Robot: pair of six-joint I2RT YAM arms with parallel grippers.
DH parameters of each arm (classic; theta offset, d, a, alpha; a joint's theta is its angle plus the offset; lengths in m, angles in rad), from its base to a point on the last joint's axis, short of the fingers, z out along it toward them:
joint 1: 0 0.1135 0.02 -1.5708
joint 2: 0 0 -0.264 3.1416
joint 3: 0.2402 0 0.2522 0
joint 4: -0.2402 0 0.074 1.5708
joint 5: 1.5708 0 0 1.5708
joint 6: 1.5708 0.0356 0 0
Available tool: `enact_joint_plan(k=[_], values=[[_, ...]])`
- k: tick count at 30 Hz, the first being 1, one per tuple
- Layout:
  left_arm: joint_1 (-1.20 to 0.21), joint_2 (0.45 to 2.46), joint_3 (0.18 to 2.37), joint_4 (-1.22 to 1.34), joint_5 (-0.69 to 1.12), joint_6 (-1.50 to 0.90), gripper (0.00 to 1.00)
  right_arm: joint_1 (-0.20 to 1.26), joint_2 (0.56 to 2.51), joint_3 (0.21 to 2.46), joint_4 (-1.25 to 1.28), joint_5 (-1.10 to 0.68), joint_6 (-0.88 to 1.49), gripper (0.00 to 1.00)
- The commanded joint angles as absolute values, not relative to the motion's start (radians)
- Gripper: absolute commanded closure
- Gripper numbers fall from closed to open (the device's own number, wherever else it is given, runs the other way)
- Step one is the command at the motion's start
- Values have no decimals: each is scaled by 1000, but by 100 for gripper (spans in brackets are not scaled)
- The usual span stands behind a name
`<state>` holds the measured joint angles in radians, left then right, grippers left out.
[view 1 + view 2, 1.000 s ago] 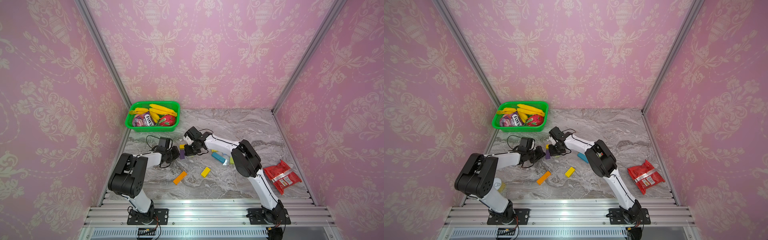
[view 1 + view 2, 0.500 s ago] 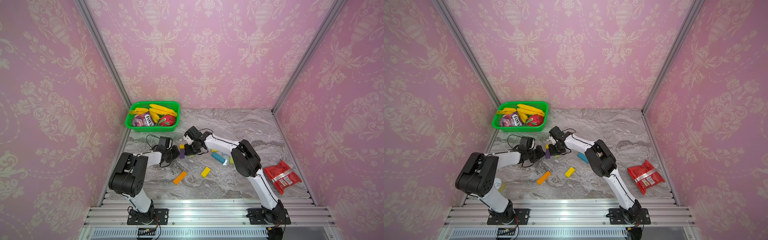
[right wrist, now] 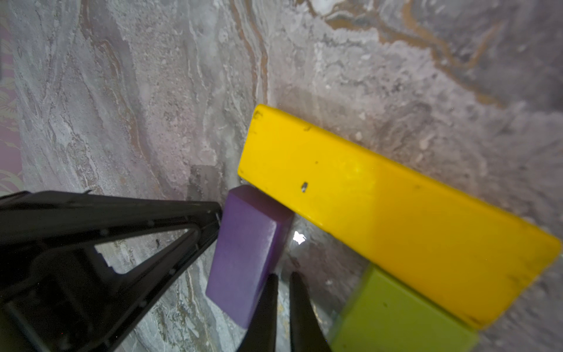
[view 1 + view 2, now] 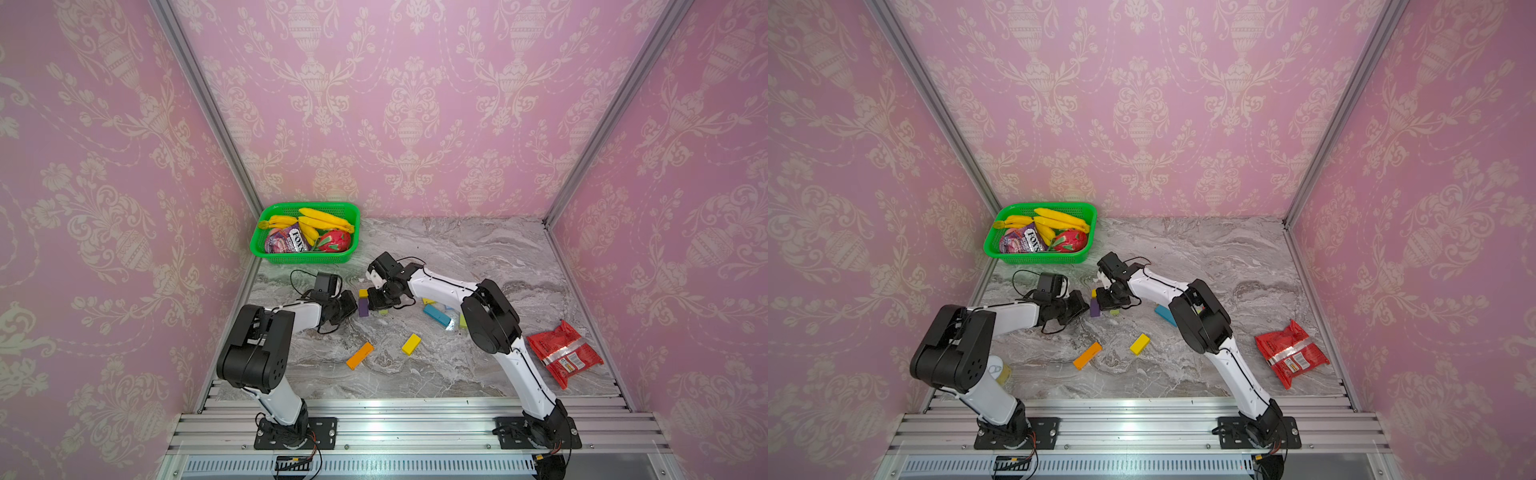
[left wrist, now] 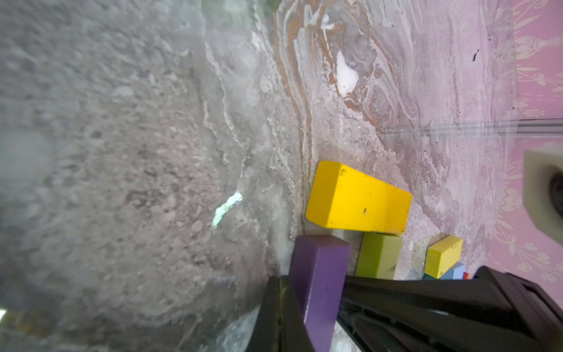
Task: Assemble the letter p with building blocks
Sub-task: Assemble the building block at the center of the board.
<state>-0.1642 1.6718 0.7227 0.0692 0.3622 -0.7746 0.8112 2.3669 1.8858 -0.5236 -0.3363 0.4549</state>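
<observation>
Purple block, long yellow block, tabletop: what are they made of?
Purple block: probably painted wood, satin sheen, rounded edges. Long yellow block: same, matte paint with dark nicks and scuffs. Tabletop: grey veined marble look; real stone or printed laminate, cannot tell.

The purple block touches the long yellow block with 1 end; a lime green block lies beside it. The orange block and short yellow block lie well apart.
</observation>
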Motion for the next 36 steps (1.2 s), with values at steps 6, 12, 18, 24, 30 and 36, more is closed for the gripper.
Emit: enact_joint_plan(k=[6,12,18,24,30,36], values=[[-148,1730,726,5,362,-750,100,807,2404,1910,-550,-337,467,86],[-150,1745,726,31,394,-758,100,804,2407,1914,-551,-337,469,87],[-150,1752,725,32,391,-761,100,804,2410,1915,-549,-339,470,87],[-152,1735,725,14,375,-750,100,802,2414,1919,-551,-341,471,86],[-150,1724,726,11,375,-749,100,802,2417,1922,-551,-338,472,86],[-150,1718,725,4,375,-738,100,797,2424,1933,-554,-340,472,86]])
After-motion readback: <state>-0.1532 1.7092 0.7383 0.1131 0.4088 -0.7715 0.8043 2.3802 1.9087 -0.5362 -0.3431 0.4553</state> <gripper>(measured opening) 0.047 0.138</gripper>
